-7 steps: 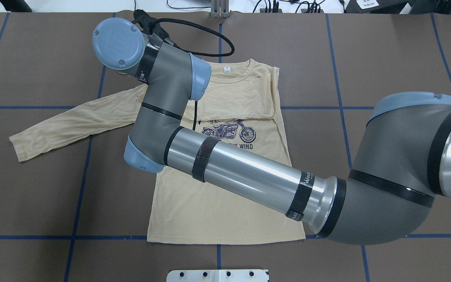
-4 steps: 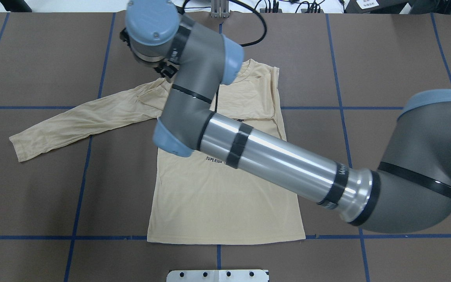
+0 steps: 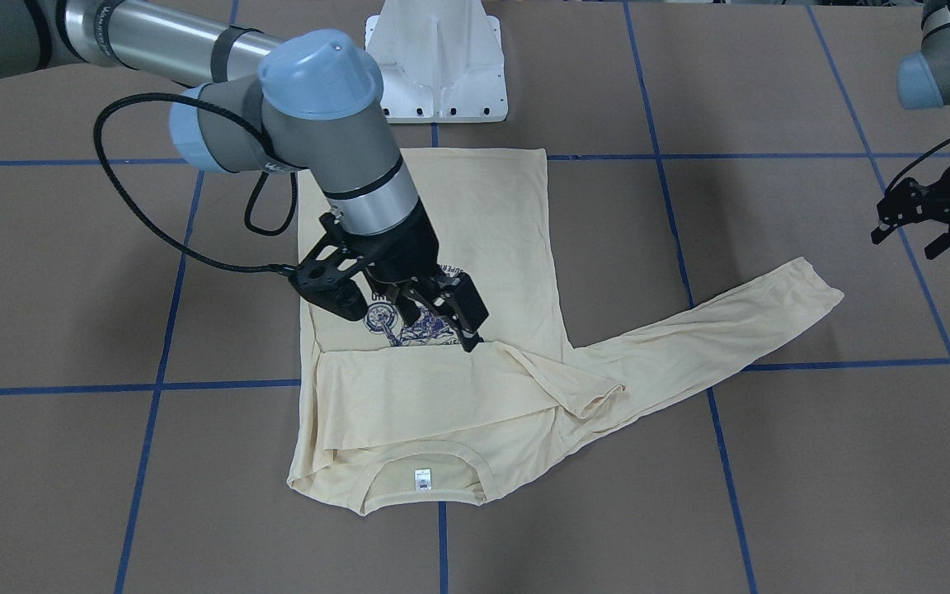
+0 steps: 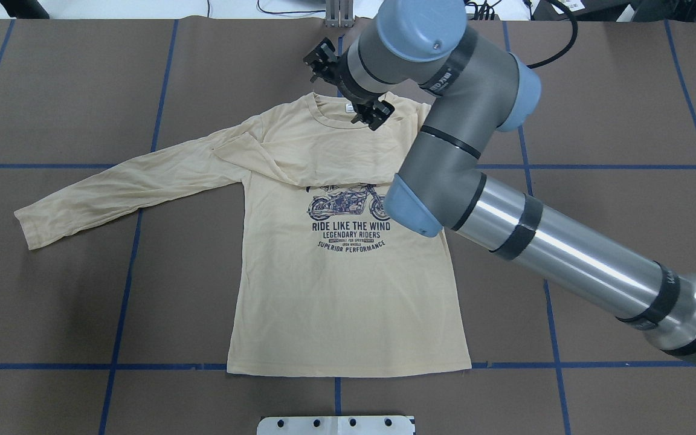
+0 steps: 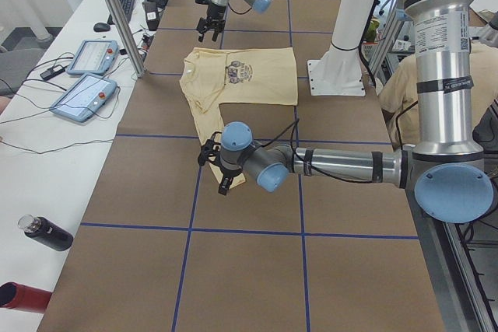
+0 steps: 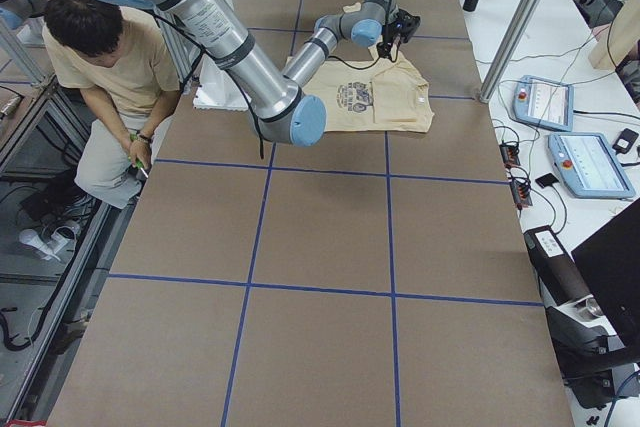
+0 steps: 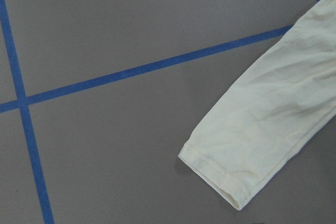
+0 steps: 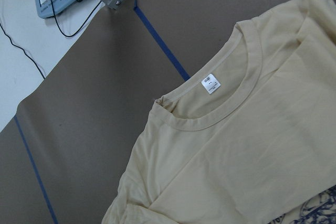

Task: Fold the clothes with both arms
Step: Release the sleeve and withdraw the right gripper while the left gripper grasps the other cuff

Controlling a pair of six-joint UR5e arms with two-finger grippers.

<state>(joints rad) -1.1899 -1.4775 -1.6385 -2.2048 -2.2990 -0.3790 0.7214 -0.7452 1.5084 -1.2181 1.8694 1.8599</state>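
The cream T-shirt (image 4: 336, 302) lies flat on the desk (image 4: 52, 302), one sleeve (image 4: 299, 154) folded across its chest. The right pincer (image 4: 348, 87) hovers over the collar (image 4: 324, 116), spread wide. The left pincer (image 3: 908, 239) hangs spread near the other cuff (image 3: 813, 289).

A brown bench (image 4: 52, 290) is marked with a grid of blue tape lines (image 4: 123, 284). A white pedestal base (image 3: 439, 66) stands at its robot-side edge. On the operators' side a white side table (image 5: 31, 161) holds one teach pendant (image 5: 92, 56) and a second pendant (image 5: 84, 97) beside it, loose cables, a keyboard (image 5: 128, 1) and a mouse (image 5: 101, 27). A dark bottle (image 5: 47, 232) lies near a red bottle (image 5: 19, 297). A silver post (image 5: 117, 17) rises by the pendants. A person (image 6: 105, 57) in a beige shirt sits near the pedestal.
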